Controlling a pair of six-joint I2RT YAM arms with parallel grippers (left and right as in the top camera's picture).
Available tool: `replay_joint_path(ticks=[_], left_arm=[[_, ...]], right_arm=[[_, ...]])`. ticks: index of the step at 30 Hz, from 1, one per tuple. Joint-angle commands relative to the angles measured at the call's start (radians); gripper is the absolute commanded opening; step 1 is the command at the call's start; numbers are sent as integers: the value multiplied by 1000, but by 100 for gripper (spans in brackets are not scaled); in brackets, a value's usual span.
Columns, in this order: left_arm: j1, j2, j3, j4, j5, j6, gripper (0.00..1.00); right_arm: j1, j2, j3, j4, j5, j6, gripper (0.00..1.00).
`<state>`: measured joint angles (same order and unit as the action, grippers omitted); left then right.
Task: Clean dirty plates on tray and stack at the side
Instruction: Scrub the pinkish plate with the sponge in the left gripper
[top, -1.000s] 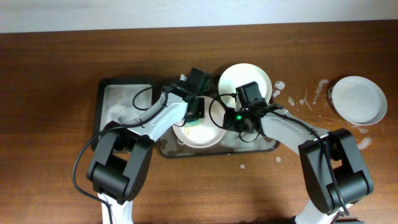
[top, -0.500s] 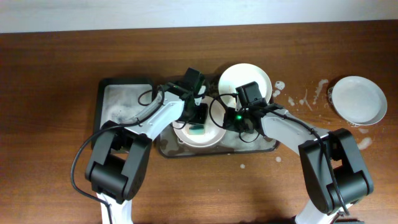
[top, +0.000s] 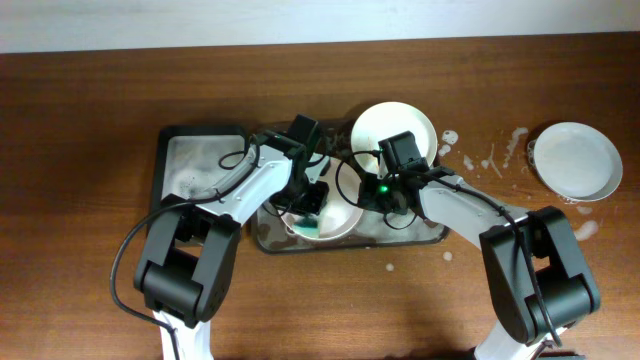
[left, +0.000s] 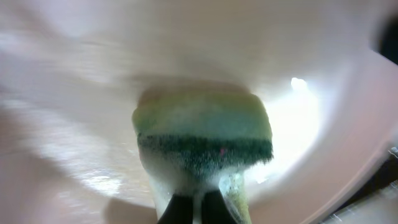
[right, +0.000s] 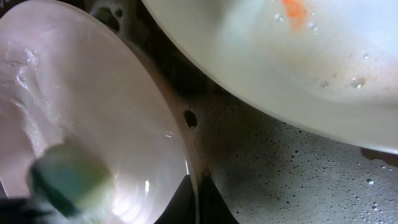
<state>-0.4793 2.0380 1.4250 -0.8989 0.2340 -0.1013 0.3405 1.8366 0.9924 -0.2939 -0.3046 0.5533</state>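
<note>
A white plate (top: 340, 218) lies on the foamy dark grey tray (top: 420, 236). My left gripper (top: 312, 208) is shut on a green sponge (left: 202, 140) and presses it onto this plate (left: 74, 81). My right gripper (top: 375, 195) is shut on the same plate's rim (right: 189, 174). The sponge shows blurred in the right wrist view (right: 65, 180). A second plate (top: 393, 128) with an orange smear (right: 293, 9) sits at the tray's far side. A third plate (top: 575, 160) lies on the table at the right.
A smaller dark tray (top: 195, 160) streaked with foam sits left of the main tray. Foam splashes (top: 490, 155) mark the wooden table between the tray and the right plate.
My left gripper has moved the sponge across the plate toward its near left side. The right gripper has stayed on the rim.
</note>
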Motion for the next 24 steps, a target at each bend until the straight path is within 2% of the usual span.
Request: replay_joint_path(ticks=[1, 2, 3, 5, 7, 9, 12, 14, 16, 20, 22, 24], left_arm=[[-11, 9, -17, 19, 140, 167, 1], [-11, 10, -17, 52, 125, 170, 1], [-11, 10, -17, 109, 45, 132, 1], [-11, 10, -18, 168, -122, 27, 1], [-11, 10, -18, 233, -360, -114, 1], [-10, 10, -18, 278, -514, -180, 1], [-10, 10, -18, 260, -615, -225, 1], [-11, 10, -18, 184, -583, -224, 1], [-11, 10, -18, 99, -445, -218, 1], [-11, 10, -18, 104, 84, 1, 1], [-11, 10, -18, 147, 50, 5, 1], [-11, 10, -18, 203, -36, -48, 1]], right_arm=[[-1, 10, 14, 4, -2, 5, 4], [-1, 10, 14, 4, -3, 5, 4], [-1, 10, 14, 4, -3, 5, 4], [-1, 10, 14, 3, -3, 5, 4], [-1, 10, 14, 3, -2, 5, 4], [-1, 10, 14, 4, -2, 5, 4], [-1, 10, 14, 4, -2, 5, 4], [-1, 10, 14, 3, -2, 5, 4], [-1, 10, 14, 3, -2, 5, 4], [-1, 10, 14, 4, -3, 5, 4], [-1, 10, 14, 3, -3, 5, 4], [-1, 10, 14, 3, -3, 5, 4]])
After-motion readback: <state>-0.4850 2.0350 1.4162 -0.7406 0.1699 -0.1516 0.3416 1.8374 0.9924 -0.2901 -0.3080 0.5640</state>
